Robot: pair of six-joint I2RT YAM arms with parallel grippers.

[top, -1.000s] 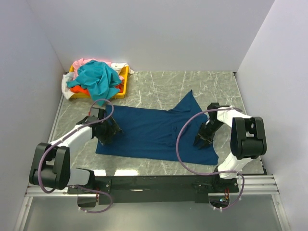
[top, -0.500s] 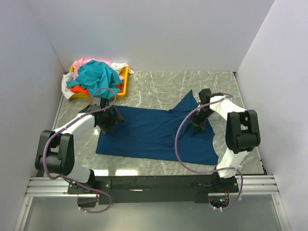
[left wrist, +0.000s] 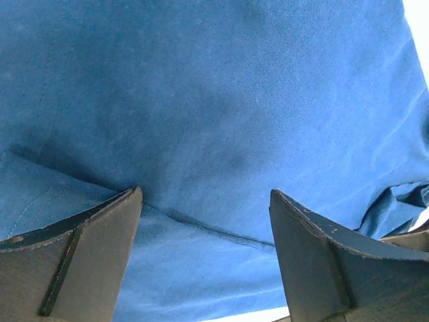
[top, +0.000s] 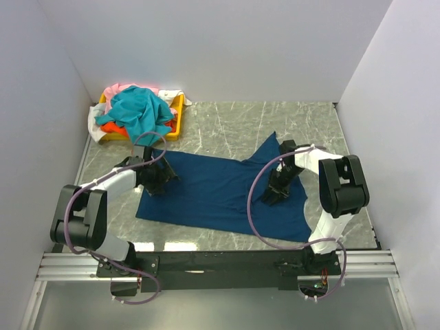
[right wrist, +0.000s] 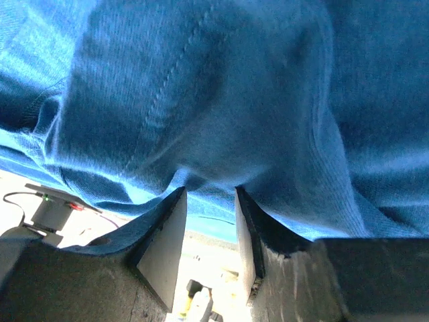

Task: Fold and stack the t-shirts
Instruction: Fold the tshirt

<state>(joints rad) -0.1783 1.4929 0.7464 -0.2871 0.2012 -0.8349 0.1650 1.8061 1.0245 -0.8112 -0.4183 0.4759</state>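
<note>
The large navy t-shirt [top: 213,189] lies spread on the marble table, one sleeve pointing to the far side. My left gripper [top: 155,180] sits low over its left edge, fingers wide apart, with only navy cloth [left wrist: 214,100] beneath them [left wrist: 204,191]. My right gripper [top: 275,192] is at the shirt's right part. Its jaws stand narrowly apart and pinch a raised bunch of navy cloth [right wrist: 221,87] at the tips [right wrist: 209,191]. Teal [top: 137,110], orange [top: 113,128], pink [top: 120,89] and white [top: 94,120] shirts lie heaped at the far left.
The heap sits in a shallow yellow tray [top: 177,127] in the far left corner. White walls close in the table on the left, back and right. Bare marble [top: 302,127] shows beyond the navy shirt. Purple cables loop over both arms.
My right gripper has moved from the shirt's right edge away from me, then left onto the cloth. My left gripper has shifted a little away from me along the left edge.
</note>
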